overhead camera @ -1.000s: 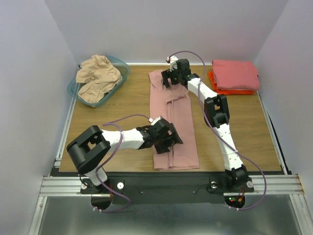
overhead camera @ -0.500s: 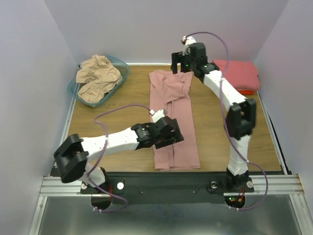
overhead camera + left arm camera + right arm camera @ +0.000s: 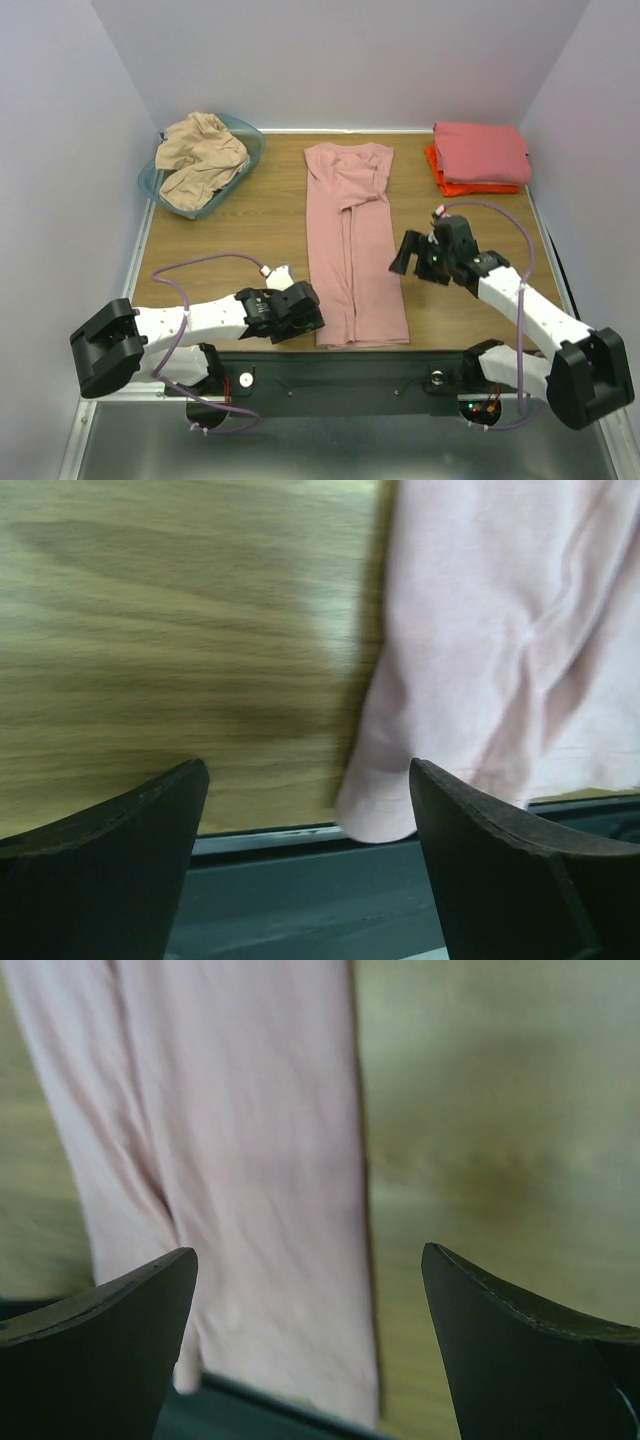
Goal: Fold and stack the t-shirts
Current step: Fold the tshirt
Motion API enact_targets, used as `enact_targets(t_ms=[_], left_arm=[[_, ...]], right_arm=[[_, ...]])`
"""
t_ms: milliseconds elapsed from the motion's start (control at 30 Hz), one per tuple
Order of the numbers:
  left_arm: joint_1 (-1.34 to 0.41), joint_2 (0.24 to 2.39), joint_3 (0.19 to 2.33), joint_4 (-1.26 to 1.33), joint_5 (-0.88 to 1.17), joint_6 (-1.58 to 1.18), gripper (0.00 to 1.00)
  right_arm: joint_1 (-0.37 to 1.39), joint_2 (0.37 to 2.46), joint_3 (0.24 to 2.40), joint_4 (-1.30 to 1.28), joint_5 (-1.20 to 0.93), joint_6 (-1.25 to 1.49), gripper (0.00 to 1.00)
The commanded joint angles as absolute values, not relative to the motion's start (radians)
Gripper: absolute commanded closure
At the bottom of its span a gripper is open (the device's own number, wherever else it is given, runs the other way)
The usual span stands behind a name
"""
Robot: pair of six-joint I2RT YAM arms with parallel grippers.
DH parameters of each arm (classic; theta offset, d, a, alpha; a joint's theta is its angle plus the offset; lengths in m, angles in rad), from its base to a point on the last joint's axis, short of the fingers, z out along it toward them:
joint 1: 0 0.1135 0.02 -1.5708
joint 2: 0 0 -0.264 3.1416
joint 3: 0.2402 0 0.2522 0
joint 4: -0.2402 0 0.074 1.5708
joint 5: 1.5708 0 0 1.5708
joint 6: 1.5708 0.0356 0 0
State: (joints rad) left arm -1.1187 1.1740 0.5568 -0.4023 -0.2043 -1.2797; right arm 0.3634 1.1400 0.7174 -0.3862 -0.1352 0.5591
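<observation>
The dusty pink t-shirt (image 3: 352, 240) lies as a long narrow strip down the middle of the table, sleeves folded in; it also shows in the left wrist view (image 3: 510, 630) and the right wrist view (image 3: 240, 1160). My left gripper (image 3: 306, 318) is open and empty, low beside the strip's near left corner. My right gripper (image 3: 408, 258) is open and empty, just right of the strip's right edge. The coral pink t-shirt (image 3: 480, 150) lies folded on the bright orange t-shirt (image 3: 455, 184) at the far right. The tan-beige t-shirt (image 3: 200, 158) is crumpled in the basket.
The teal plastic basket (image 3: 247, 143) stands at the far left corner. The table's near edge and metal rail (image 3: 340, 372) run just below the pink strip. Grey walls close in the left, back and right sides.
My right arm has swung from the strip's far collar end down to its right side. My left gripper has drawn back off the strip to its near left corner. Both are empty.
</observation>
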Motion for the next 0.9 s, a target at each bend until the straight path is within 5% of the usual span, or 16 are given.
enact_targets(t_ms=[0, 300, 733, 867], left_arm=[[-1.124, 1.184, 0.522, -0.261, -0.164, -1.247, 0.18], [-1.129, 1.232, 0.463, -0.149, -0.097, -1.253, 0.65], [-1.169, 1.177, 0.387, -0.091, -0.032, -1.296, 0.99], [-1.17, 1.209, 0.397, -0.089, -0.035, -1.301, 1.0]], right_arm=[[0.377, 0.979, 0.608, -0.555, -0.227, 0.626, 0.0], [0.399, 0.782, 0.492, -0.695, -0.327, 0.715, 0.01], [0.479, 0.856, 0.333, -0.577, -0.351, 0.773, 0.13], [0.492, 0.919, 0.314, -0.525, -0.313, 0.782, 0.34]])
